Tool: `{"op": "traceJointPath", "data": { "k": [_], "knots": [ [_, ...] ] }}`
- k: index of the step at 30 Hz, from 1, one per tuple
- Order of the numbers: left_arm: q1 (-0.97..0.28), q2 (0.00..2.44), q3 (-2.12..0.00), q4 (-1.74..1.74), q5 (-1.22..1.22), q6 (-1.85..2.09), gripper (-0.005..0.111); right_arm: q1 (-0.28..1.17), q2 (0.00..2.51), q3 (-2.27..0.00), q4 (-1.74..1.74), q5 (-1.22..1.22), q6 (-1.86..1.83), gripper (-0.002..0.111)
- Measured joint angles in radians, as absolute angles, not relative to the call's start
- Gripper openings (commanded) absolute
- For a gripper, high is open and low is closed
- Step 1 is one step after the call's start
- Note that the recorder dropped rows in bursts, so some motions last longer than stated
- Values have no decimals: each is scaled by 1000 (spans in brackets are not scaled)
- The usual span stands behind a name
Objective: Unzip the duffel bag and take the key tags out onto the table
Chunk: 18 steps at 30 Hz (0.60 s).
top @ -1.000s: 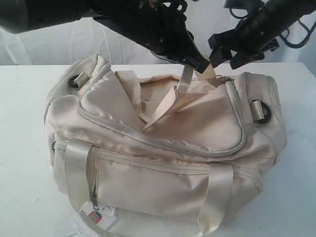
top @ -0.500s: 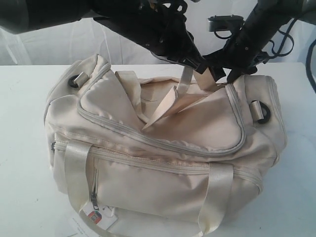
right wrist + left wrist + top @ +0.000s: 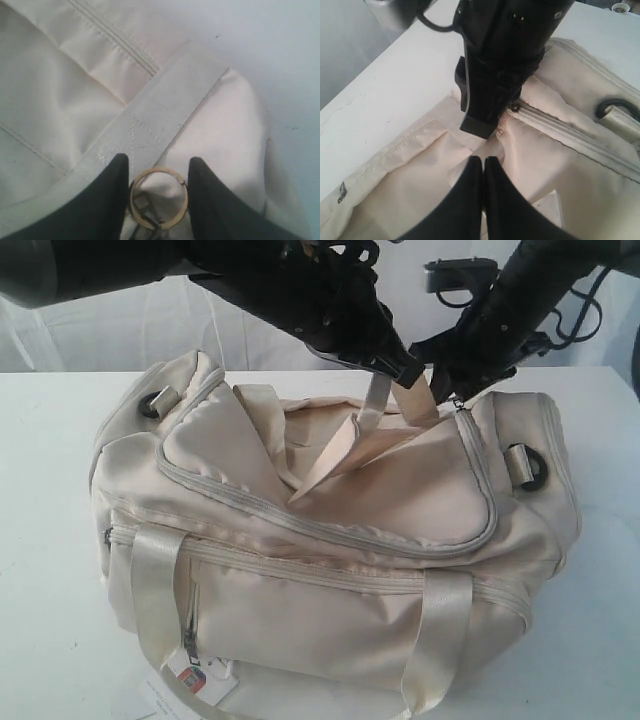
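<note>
The cream duffel bag [image 3: 330, 540] lies on the white table [image 3: 40, 640], its top flap rumpled and raised. My left gripper [image 3: 408, 370] is over the bag's far top, shut on a fold of its fabric [image 3: 492, 145]. My right gripper [image 3: 455, 392] sits at the end of the top zip [image 3: 570, 135]. A brass-coloured metal ring [image 3: 159, 197] attached there lies between its fingers [image 3: 115, 185], which touch it on both sides. The key tags are out of view.
A paper hangtag [image 3: 195, 680] lies at the bag's front edge. Black strap rings sit at the left end [image 3: 157, 405] and right end [image 3: 530, 468]. A webbing strap [image 3: 165, 105] crosses the fabric ahead of the right fingers. Both arms crowd together above the bag.
The right gripper has come down from above to the zip end, and its jaws have narrowed around the ring. The left gripper holds the same fold, unmoved.
</note>
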<state>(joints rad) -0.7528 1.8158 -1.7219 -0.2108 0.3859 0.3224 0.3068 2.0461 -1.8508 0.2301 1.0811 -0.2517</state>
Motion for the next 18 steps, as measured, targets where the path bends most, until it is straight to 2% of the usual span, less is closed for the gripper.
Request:
{"op": "traceJointPath", "data": {
  "k": [18],
  "knots": [
    [-753,1816,-1722,-211,386,321,0,307,1888,-1821,230,1206,-252,0]
  ]
}}
